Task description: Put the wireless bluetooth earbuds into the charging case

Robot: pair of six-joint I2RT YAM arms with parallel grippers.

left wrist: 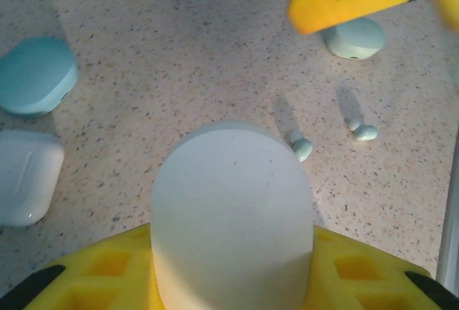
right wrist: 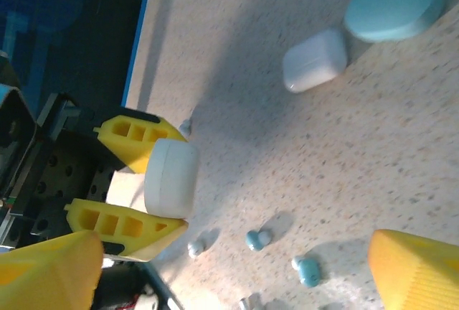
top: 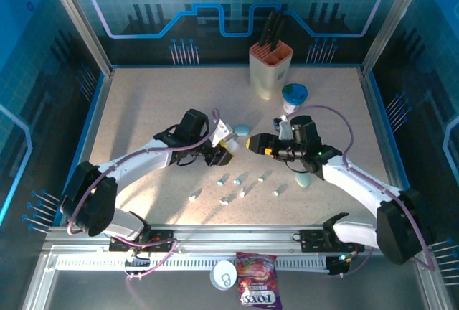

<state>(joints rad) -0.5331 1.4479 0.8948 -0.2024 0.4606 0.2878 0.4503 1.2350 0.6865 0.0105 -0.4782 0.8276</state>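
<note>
Earbuds (left wrist: pixel 302 148) just beyond our left claw (top: pixel 219 153), clenched on a case (left wrist: pixel 229 238), look light, hard and slippery; we'd have the released right claw (top: pixel 252 143) pinch one across its stem.

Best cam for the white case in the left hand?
Right wrist: the white case is side-on, clamped in the left hand, edges clear. Left wrist shows its rounded face close up, cropped at the bottom. Top external shows it small, partly covered by the hand.

White-shelled arms (top: pixel 140 158), black joints, lilac cables (top: pixel 352 138); yellow honeycombed pincer fingers (right wrist: pixel 129 134).
</note>
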